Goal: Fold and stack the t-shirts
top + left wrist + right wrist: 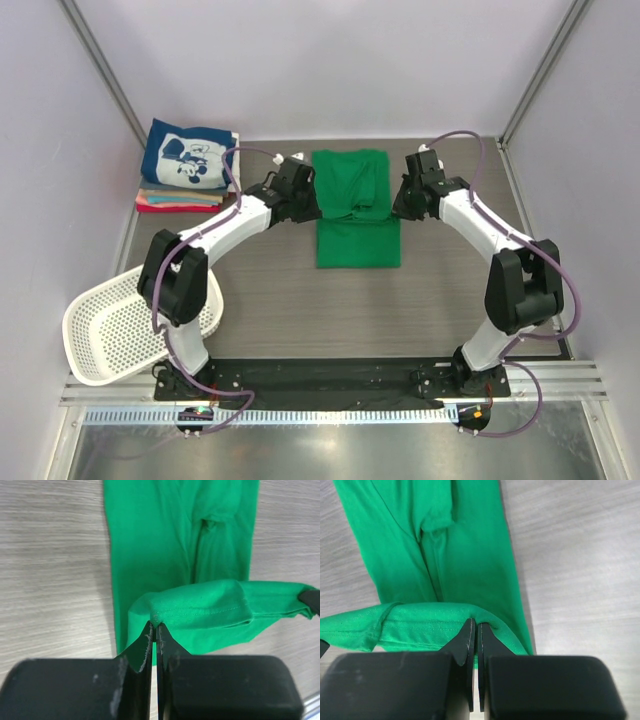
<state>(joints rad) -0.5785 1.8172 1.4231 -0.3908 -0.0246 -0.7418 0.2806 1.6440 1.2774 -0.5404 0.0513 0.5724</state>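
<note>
Holding the green t-shirt (357, 245) mid-table, I have both grippers clamped on 1 stitched edge, raised off the cloth: the left gripper (154, 626) pinches its left corner, the right gripper (474, 624) its right. To fold well, I'd carry the 2 corners together at equal height, edge taut, and lay it square. The navy t-shirt (188, 158) tops the stack (180, 199) at back left.

White arms (235, 225), black joints (180, 278), purple cables (460, 133)
</note>
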